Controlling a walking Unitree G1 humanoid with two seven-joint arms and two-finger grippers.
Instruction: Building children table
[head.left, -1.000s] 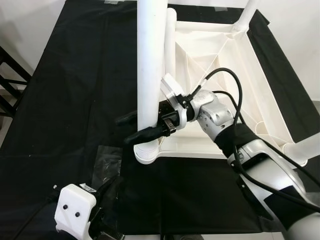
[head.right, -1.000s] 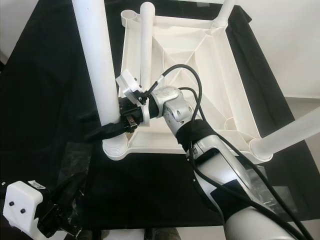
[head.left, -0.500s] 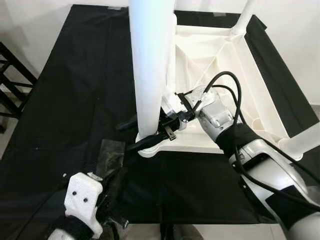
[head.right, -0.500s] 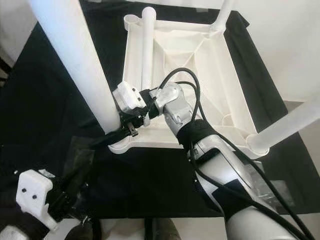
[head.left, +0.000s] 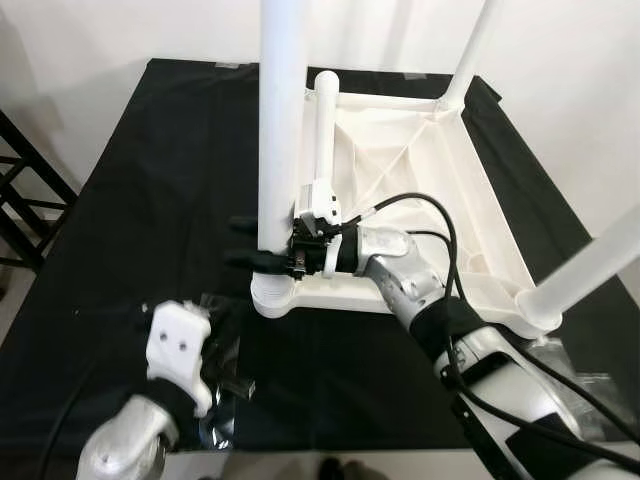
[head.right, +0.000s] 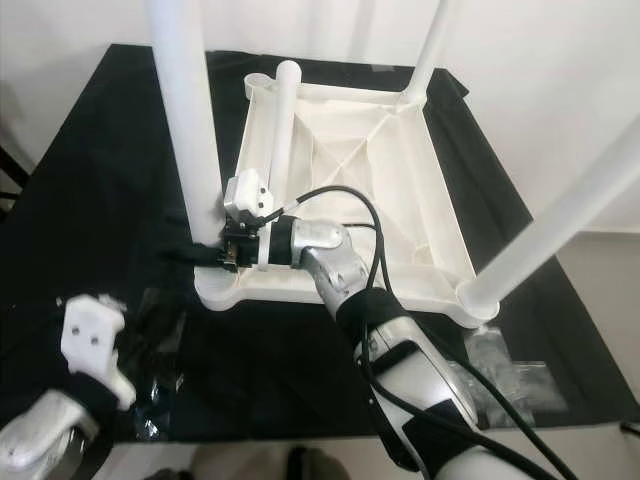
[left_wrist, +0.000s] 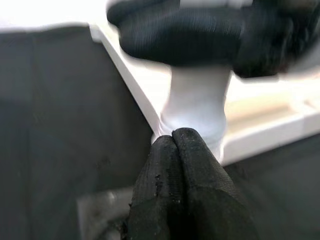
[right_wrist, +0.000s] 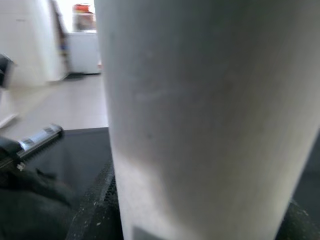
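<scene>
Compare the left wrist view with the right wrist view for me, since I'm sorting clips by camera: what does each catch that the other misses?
Left wrist view: the left gripper with its fingers pressed together, pointing at the foot of the near white leg where it meets the white tabletop, with the right gripper's black fingers across that leg above. Right wrist view: a room floor and a white cabinet behind. Both share that leg, seen very close in the right wrist view, and the black cloth.
</scene>
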